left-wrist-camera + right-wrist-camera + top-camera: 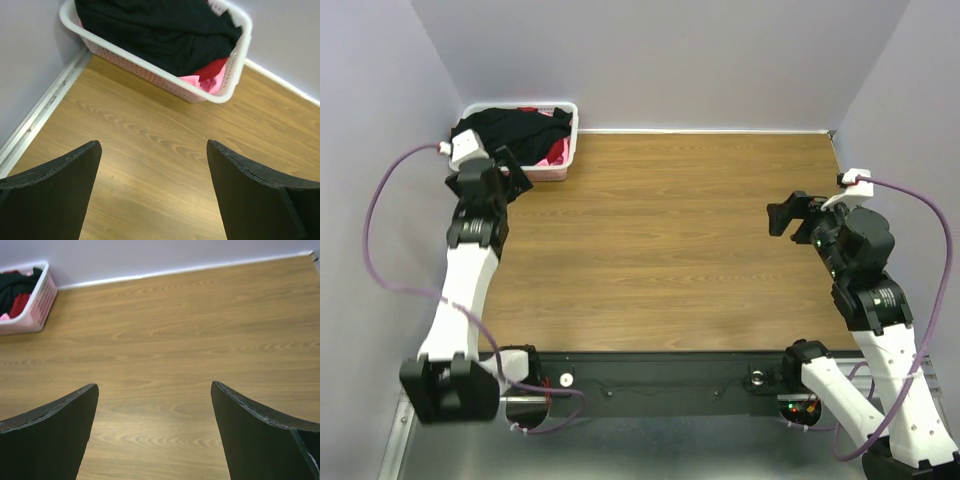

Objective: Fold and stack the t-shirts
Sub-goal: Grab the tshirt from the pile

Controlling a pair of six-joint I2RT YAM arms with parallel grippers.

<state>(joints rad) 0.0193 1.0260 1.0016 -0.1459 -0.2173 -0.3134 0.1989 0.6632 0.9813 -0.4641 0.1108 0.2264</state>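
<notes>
Count: 1 white slotted basket (571,132), far-left corner of the table (670,250), against the walls. T-shirts are all in it: 1 black shirt (160,30) heaped on top and filling most of it, 1 patch of red cloth (216,68) and 1 of pink cloth (202,84) showing at the right end; can't tell how many shirts that makes. 2 arms, 2 grippers. Left gripper (152,145) has its jaws spread wide, holds nothing and sits over bare wood just near-side of the basket. Right gripper (155,386) is likewise wide and empty, at the right side of the table, well apart from the basket. 2 purple cables (378,205), one per arm. Surface: wood-grain laminate with a white trim strip along the far edge. Room: plain pale lavender-grey walls on the left, far and right sides.
</notes>
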